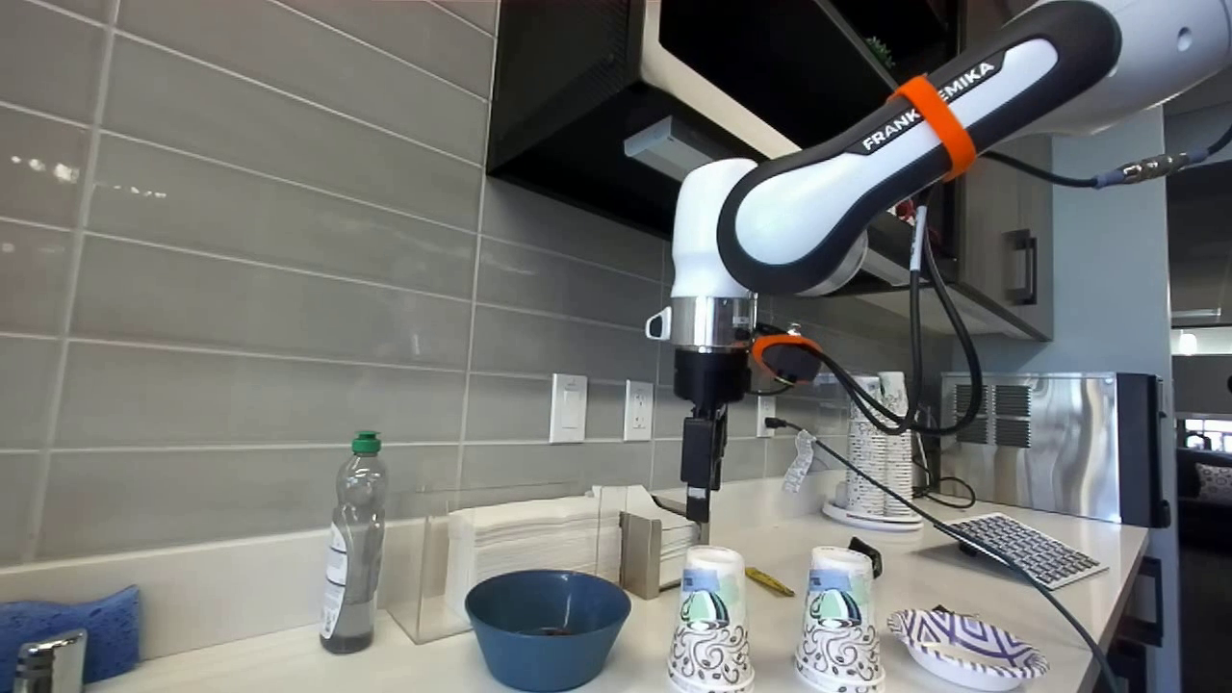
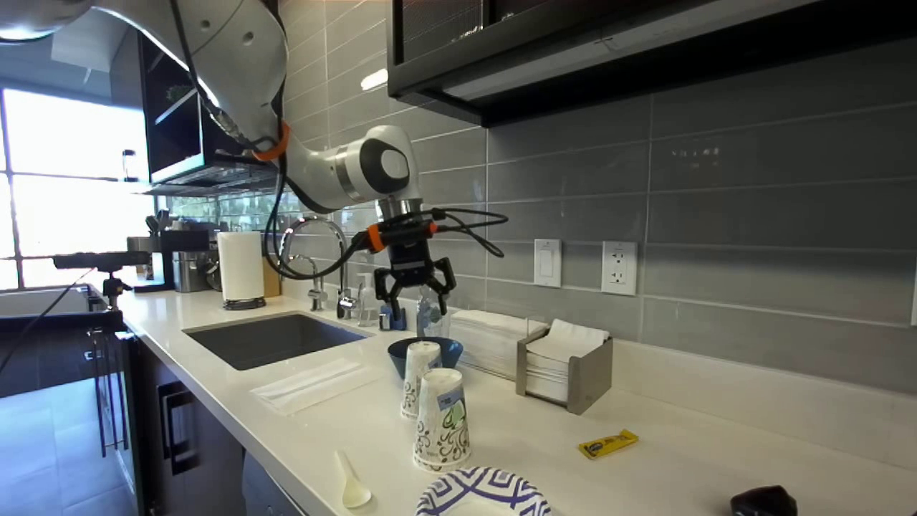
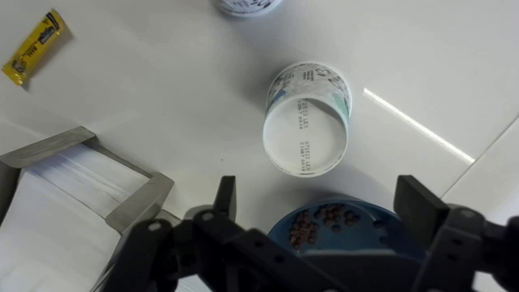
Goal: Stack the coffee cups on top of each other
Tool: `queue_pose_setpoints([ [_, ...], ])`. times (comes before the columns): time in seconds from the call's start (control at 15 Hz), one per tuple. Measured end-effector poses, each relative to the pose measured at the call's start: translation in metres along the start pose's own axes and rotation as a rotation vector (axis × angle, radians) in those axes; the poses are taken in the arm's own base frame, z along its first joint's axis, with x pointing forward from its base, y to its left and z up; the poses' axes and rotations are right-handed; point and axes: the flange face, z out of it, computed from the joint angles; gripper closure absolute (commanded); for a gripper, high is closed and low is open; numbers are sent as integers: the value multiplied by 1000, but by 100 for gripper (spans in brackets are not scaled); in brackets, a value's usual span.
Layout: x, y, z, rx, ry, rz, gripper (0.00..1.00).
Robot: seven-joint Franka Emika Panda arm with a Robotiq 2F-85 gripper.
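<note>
My gripper [image 2: 419, 312] is spread wide. I count two upturned coffee cups [image 1: 711, 621] [image 1: 840, 621], one blue bowl [image 1: 544, 647], one patterned dish [image 1: 962, 629].

Blue bowl [image 1: 545, 654] on bench [image 2: 523, 430], small brown beads [image 3: 300, 231] inside. Clear bottle [image 1: 354, 568] upright near tiled wall [image 1: 269, 289] — green cap on. Blue sponge [image 1: 111, 626] apart from bottle. White napkins [image 1: 529, 539] stacked in clear holder [image 1: 417, 577]; more in grey metal holder [image 2: 594, 376] just beside. Yellow packet [image 2: 607, 444] flat, near metal holder. Patterned blue-and-white dish [image 2: 487, 481], white spoon [image 2: 354, 491] — near each other, apart. White sheets [image 2: 315, 385] flat beside sink [image 2: 276, 340]; paper towel roll [image 2: 241, 265] upright past sink. Keyboard [image 1: 1025, 551] near steel box [image 1: 1059, 448]. Light switch [image 2: 547, 263], outlet [image 2: 619, 267] on tiled wall.
</note>
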Motion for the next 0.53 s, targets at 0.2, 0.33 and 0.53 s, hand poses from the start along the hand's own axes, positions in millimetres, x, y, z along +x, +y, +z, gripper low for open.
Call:
queue_pose_setpoints([
  [0.2,4,-3,21,40,2,5,0],
  [0.33,4,-3,34,62,-11,12,0],
  [0.53,3,-3,48,80,-31,23,0],
])
